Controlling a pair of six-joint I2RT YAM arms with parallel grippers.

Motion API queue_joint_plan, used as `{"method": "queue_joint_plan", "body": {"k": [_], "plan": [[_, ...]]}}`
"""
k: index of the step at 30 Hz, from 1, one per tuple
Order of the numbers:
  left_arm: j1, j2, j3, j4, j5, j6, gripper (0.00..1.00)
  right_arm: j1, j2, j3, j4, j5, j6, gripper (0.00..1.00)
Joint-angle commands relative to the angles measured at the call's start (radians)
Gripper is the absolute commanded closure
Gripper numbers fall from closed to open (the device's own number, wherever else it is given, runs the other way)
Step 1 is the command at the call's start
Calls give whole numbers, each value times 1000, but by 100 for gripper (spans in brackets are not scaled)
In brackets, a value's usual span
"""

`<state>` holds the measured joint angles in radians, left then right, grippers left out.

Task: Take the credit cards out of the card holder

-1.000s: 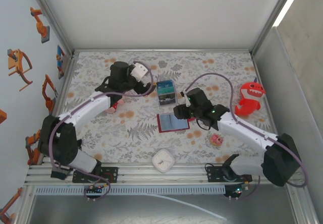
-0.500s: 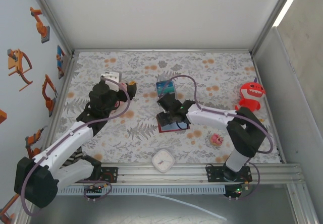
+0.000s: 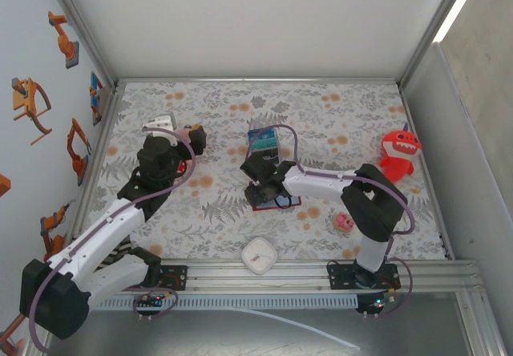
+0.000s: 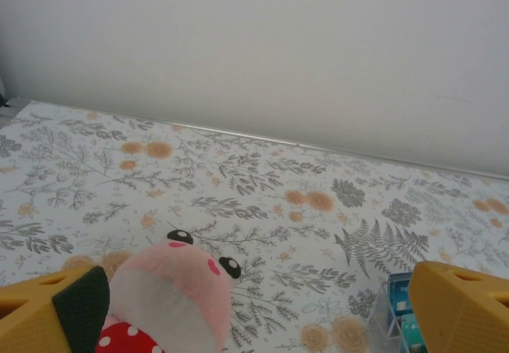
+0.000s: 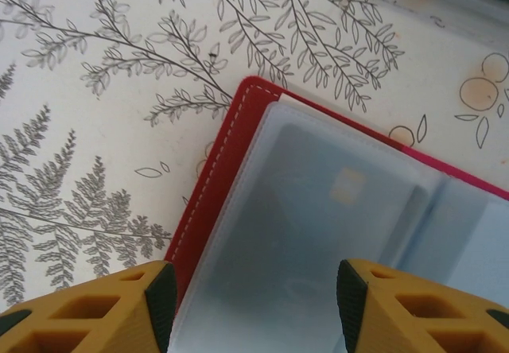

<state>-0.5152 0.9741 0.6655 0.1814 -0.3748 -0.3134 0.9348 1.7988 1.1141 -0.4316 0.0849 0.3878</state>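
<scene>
Two hands, one card holder (image 5: pixel 208 202), lying open mid-desk (image 3: pixel 337 107). The right hand (image 5: pixel 254 289), beside the holder a second ago, now hovers low over it, jaws narrowed to half-open astride the clear pocket (image 5: pixel 374 234), gripping nothing. A credit card (image 5: pixel 318 210) remains inside, so extraction looks imminent. The left hand (image 4: pixel 258 305) has withdrawn leftwards, fully spread and empty, above a pink plush toy (image 4: pixel 175 289).

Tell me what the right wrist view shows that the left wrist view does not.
The right wrist view gives the open red card holder with its frosted pocket, under the right gripper. The left wrist view gives a pink plush toy by the open left gripper, a clear box and the white wall. Both share the floral table cover and yellow fingers.
</scene>
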Motion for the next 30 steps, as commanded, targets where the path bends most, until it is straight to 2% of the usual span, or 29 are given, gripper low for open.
{"method": "queue_joint_plan", "body": {"k": [1, 8, 12, 23, 30], "plan": [[7, -25, 5, -23, -15, -46, 3, 4, 14, 16, -31, 28, 28, 44], [6, -30, 5, -34, -14, -59, 3, 3, 32, 3, -24, 28, 38, 45], [6, -28, 6, -45, -22, -63, 3, 4, 39, -4, -21, 41, 38, 51], [7, -27, 36, -82, -13, -29, 3, 2, 31, -15, -15, 89, 42, 60], [6, -27, 42, -90, 19, -21, 3, 2, 7, -42, 18, -12, 46, 54]]}}
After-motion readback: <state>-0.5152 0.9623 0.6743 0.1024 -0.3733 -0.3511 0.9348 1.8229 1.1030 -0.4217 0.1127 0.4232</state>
